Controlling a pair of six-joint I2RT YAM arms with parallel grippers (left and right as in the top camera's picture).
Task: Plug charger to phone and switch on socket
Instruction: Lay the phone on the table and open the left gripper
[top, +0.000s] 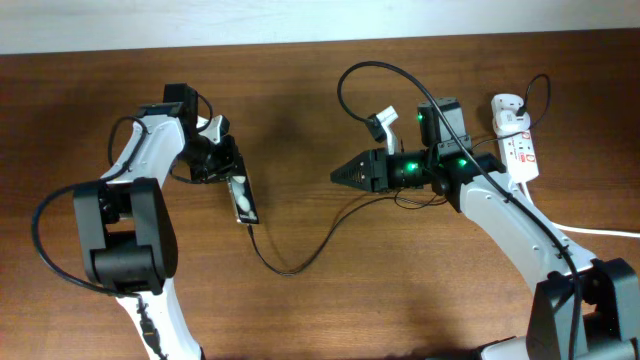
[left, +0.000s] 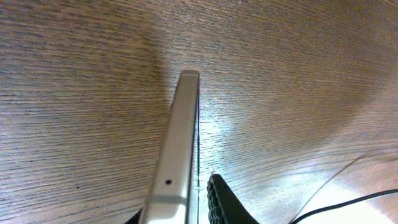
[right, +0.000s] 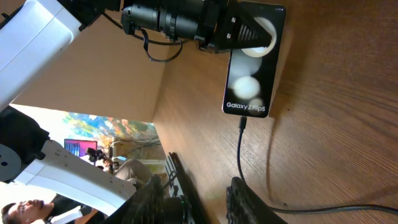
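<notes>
At the far end of the phone (top: 245, 200) on the counter (top: 300, 320) the left jaws straddle it, gripping or not I cannot tell, the right jaws hang part open and empty well to its right, and snagging the plugged charger (right: 239, 155) while reaching the socket (top: 518, 155) beyond could unseat it.

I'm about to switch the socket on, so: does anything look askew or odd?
The phone is not flat: it stands on a long edge at the left gripper, with the charger plugged in. Nothing else stands out.
</notes>
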